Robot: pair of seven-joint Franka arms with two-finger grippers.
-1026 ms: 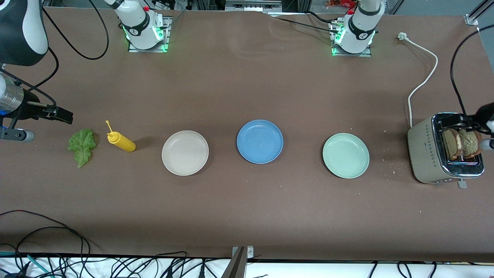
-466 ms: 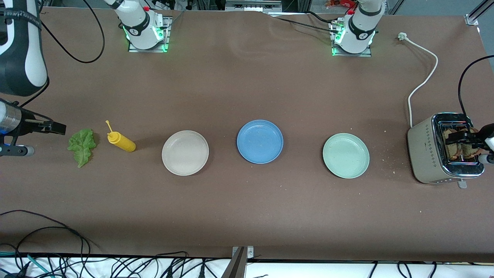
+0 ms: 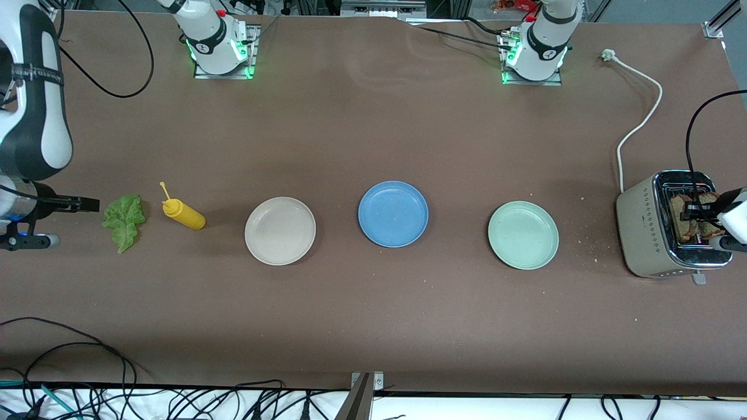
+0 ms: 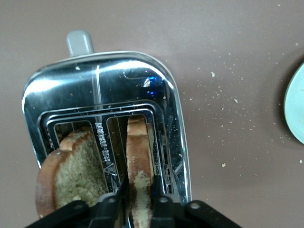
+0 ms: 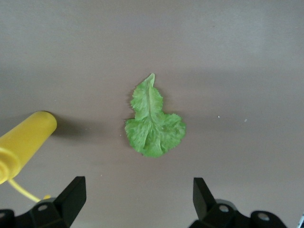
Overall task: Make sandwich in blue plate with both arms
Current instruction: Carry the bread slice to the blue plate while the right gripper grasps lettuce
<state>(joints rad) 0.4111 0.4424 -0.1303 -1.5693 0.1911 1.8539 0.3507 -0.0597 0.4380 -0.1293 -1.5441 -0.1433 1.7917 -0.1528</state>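
Spanning the whole view, the brown bench (image 3: 373, 326) carried everything in one row: toaster (image 3: 648, 233) at the left arm's end, then mint-green plate (image 3: 523, 258), blue plate (image 3: 393, 236), cream plate (image 3: 279, 255), yellow squeeze bottle (image 3: 184, 214) and lettuce leaf (image 3: 124, 221) at the right arm's end. Crumbs lay scattered around the toaster; loose cables hung along the bench edge nearest the front camera. No sandwich existed yet and the blue plate was bare.

Step in hand, judged: fetching ingredients. The left gripper (image 4: 137, 202) was down at the toaster with its jaws pressed against both faces of the bread slice (image 4: 139, 156) in one slot; a second slice (image 4: 71, 173) stood in the other slot. The right gripper (image 5: 137, 197) hung over the bench beside the lettuce leaf, jaws spread wide and holding nothing.

Next move probably called for a straight lift of the slice clear of its slot, then carriage over to the blue plate
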